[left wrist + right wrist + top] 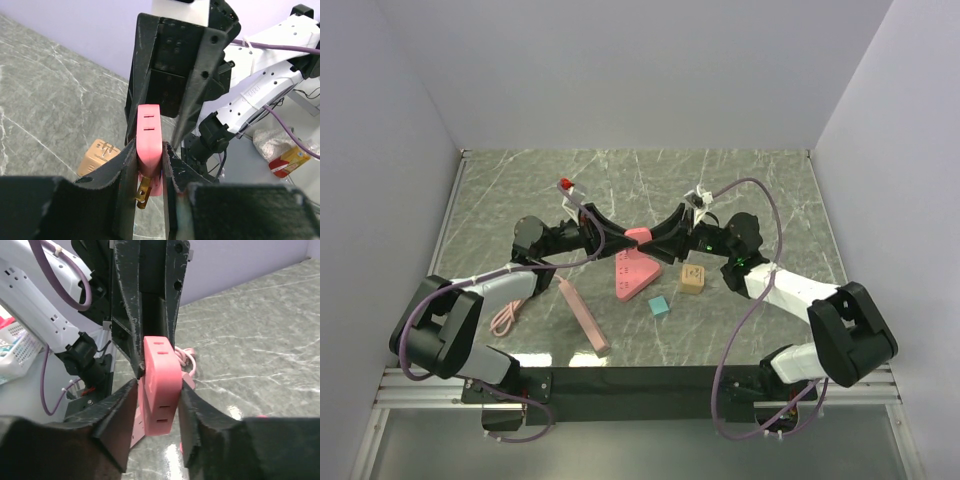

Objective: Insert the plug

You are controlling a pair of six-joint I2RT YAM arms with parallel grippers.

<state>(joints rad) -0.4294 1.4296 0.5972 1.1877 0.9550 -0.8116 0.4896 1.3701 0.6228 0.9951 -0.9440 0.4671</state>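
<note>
The pink plug (149, 145), with 1 brass prong (144, 191) showing at its near end, is held off the marble table (520, 190) near the middle. The left gripper (149, 156) clenches it and the right gripper (157, 390) is closing around it, meeting from opposite sides. Just beside lie a pink triangular piece (635, 274), a wooden block (692, 278) and a teal cube (659, 306).

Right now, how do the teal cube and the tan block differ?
The teal cube is smaller and looks plain; the tan block is larger with dark markings on top. On the table, the cube lies nearer the front edge than the block. Both sit loose, ungripped.
</note>
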